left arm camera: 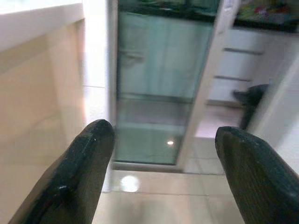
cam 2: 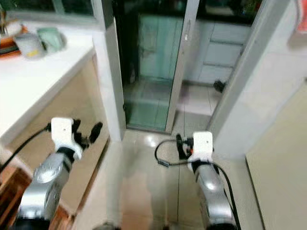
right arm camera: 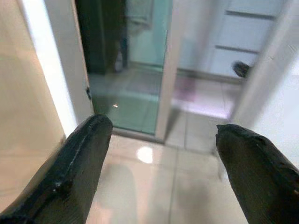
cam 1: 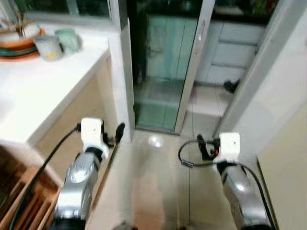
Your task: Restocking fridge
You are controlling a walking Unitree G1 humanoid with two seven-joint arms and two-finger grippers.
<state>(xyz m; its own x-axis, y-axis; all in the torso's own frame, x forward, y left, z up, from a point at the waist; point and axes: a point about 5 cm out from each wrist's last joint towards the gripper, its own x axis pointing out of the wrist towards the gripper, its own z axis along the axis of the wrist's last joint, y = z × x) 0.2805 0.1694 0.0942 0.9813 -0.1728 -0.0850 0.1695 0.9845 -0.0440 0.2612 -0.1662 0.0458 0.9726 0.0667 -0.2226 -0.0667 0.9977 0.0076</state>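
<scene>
Ahead of the robot, beyond the glossy tiled floor (cam 1: 158,182), stands a glass sliding door (cam 1: 165,62) in a pale frame, with white drawers (cam 1: 230,52) visible past it to the right. No fridge can be made out, and neither gripper carries anything to stock. At the left runs a white counter (cam 1: 43,91) with a beige side panel. On its far end sits a stack of orange-rimmed plates (cam 1: 17,45); what they hold is too blurred to tell. Just beside the stack stand two pale mugs (cam 1: 57,43), contents not visible. The left gripper (left arm camera: 163,158) hangs near the counter's corner, fingers spread wide. The right gripper (right arm camera: 161,154) hovers over the floor, fingers likewise parted.
</scene>
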